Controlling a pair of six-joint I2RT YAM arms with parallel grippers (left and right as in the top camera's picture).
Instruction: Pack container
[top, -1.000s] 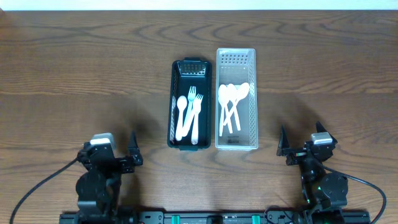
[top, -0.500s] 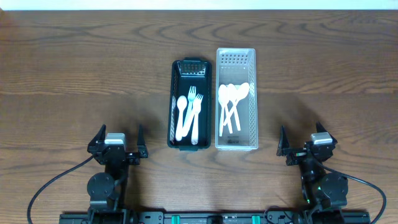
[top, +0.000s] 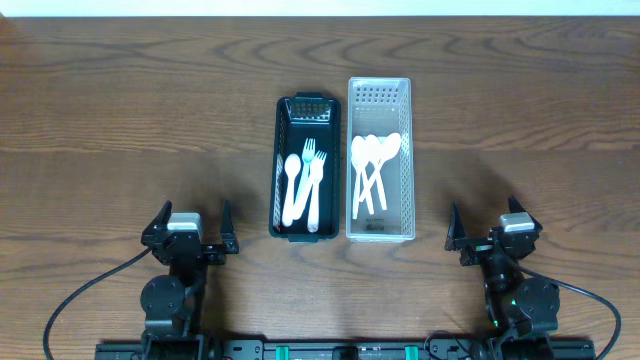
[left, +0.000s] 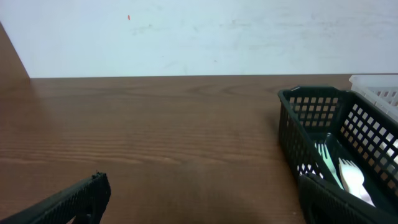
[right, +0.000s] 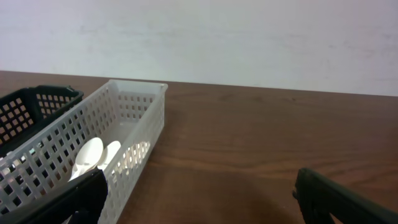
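Plainly, the wrist cameras catch only fragments. From the left wrist, the black basket (left: 314, 134) is cropped by the right and bottom edges. Two forks (left: 349, 173) show their heads inside it, handles hidden, and a mere corner of the white basket (left: 376, 84) pokes in behind. From the right wrist, the white basket runs out of frame at the lower left. A few white spoons (right: 93, 155) are visible within it and through its perforated wall; how many cannot be made out there.

Overhead, everything reads clearly. The black basket holds a single spoon (top: 291, 180) beside the two forks, and the white basket holds several white spoons. The baskets sit side by side mid-table, touching or nearly so. The left gripper (top: 193, 222) and right gripper (top: 484, 222) sit near the front edge, jaws spread wide and holding nothing, each well apart from the baskets. Open wooden table (top: 120, 120) stretches broadly to either side and beyond the baskets toward the far edge.
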